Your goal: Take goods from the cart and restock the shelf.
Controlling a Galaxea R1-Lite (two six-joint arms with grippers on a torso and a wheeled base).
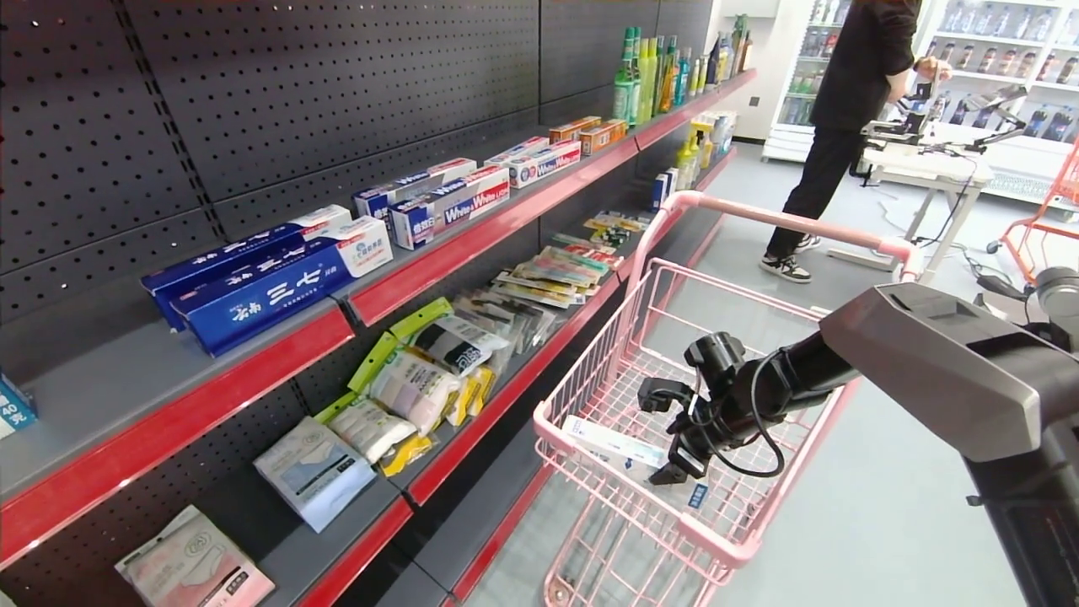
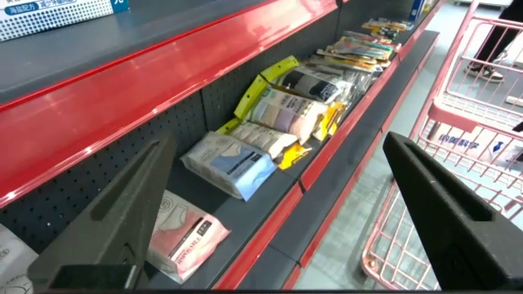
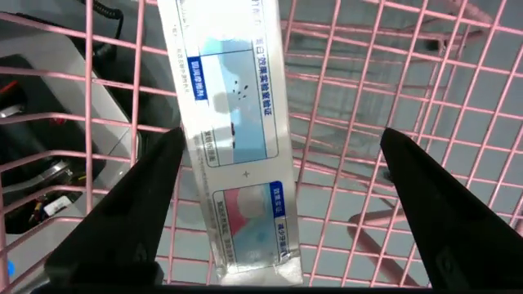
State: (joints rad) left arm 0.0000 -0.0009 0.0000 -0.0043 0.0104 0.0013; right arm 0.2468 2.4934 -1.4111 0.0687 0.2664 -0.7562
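A pink wire cart (image 1: 539, 426) stands in the aisle beside the shelf. A long white box (image 1: 611, 443) lies flat in its basket. My right gripper (image 1: 660, 434) hangs inside the basket just above that box, open. In the right wrist view the white box (image 3: 237, 147) lies on the pink mesh, and the right gripper (image 3: 278, 143) has a dark finger (image 3: 122, 220) on either side of it, apart from it. My left gripper (image 2: 278, 143) is open and holds nothing, facing the lower shelf tier with its soft packs (image 2: 233, 163).
The top shelf (image 1: 472, 240) has a red front edge and carries blue and white toothpaste boxes (image 1: 270, 278). The tier below holds bagged goods (image 1: 405, 388). A bare stretch of grey board (image 1: 126, 379) lies left of the blue boxes. A red cart (image 1: 1045, 219) and a white table (image 1: 927, 169) stand far back.
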